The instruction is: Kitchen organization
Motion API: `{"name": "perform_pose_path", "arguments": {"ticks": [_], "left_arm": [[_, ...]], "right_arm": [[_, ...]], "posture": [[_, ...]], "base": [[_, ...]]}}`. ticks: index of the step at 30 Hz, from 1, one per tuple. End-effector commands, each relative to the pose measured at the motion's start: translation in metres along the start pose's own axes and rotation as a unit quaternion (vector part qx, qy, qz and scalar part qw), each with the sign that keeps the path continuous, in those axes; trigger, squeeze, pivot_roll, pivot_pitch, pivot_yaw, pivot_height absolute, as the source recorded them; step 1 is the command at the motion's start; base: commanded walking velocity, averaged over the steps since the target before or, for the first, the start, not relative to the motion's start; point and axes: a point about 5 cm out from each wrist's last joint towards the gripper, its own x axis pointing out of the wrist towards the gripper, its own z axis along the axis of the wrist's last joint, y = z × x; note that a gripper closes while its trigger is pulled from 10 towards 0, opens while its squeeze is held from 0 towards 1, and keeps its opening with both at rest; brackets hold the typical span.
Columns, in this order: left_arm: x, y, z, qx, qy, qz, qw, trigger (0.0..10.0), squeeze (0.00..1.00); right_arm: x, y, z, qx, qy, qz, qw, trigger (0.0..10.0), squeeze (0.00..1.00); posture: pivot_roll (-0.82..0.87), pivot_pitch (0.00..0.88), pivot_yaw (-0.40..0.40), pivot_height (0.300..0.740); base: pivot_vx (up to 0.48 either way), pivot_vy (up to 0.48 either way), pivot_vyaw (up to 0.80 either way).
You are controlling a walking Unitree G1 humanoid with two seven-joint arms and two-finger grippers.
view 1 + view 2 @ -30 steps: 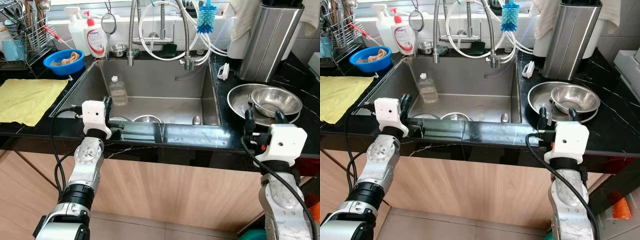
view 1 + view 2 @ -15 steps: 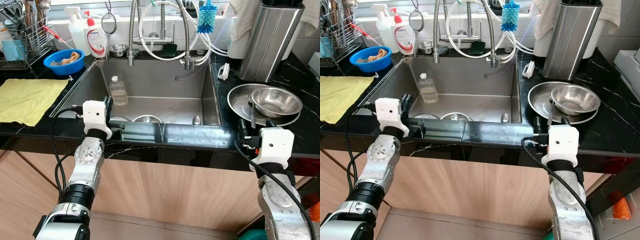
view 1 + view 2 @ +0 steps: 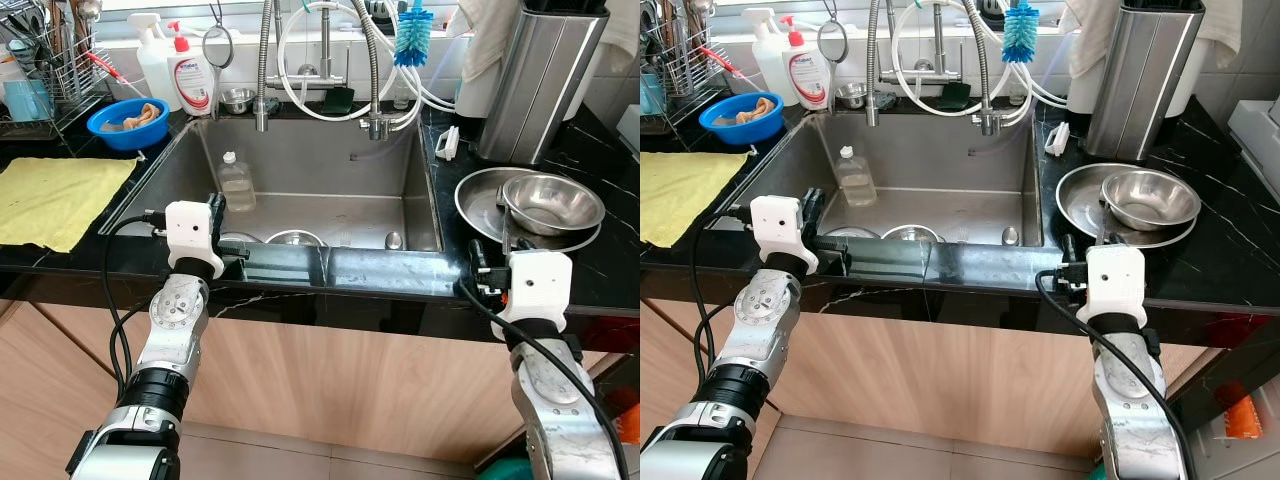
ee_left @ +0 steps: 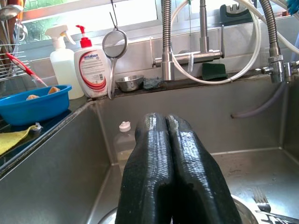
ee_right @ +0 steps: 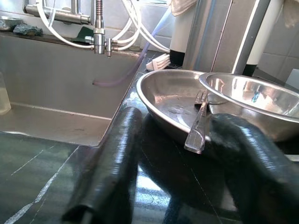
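A wide steel plate (image 3: 478, 203) lies on the black counter right of the sink, with a steel bowl (image 3: 553, 203) resting in it. A fork (image 5: 198, 123) leans on the plate's near rim, tines up. My right gripper (image 3: 492, 250) is open at the counter's front edge, its fingers either side of the fork's handle and just short of the plate. My left gripper (image 3: 215, 213) is shut with nothing in it, resting at the sink's front left rim and pointing into the basin. The sink (image 3: 330, 160) holds a clear plastic bottle (image 3: 236, 181) and some steel dishes (image 3: 293, 238) on its floor.
A yellow cloth (image 3: 55, 196) covers the counter at the left, with a blue bowl (image 3: 127, 122), soap bottles (image 3: 190, 72) and a dish rack (image 3: 45, 60) behind it. Faucet hoses and a blue brush (image 3: 412, 35) hang over the sink. A tall steel canister (image 3: 540, 80) stands behind the plate.
My right gripper has slid left and drawn back a little along the counter's front edge, now facing the fork's handle. The left arm has not moved.
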Motion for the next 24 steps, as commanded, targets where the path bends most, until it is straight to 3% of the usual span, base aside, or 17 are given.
{"name": "perform_pose_path", "arguments": {"ticks": [1, 24], "left_arm": [[-0.0007, 0.0026, 0.0021, 0.007, -0.004, 0.004, 1.0, 10.0, 0.0], [0.0007, 0.0041, 0.0033, 0.009, -0.005, 0.004, 1.0, 10.0, 0.0]], "right_arm": [[0.003, 0.0017, 0.0003, 0.0, 0.005, 0.008, 1.0, 0.0, 0.0], [0.0057, 0.0025, 0.0031, 0.0, 0.009, 0.01, 1.0, 0.0, 0.0]], "posture": [[-0.05, 0.0, 0.058, 0.74], [-0.04, 0.0, 0.064, 0.74]], "base": [[0.0, 0.0, 0.0], [0.0, 0.0, 0.0]]}}
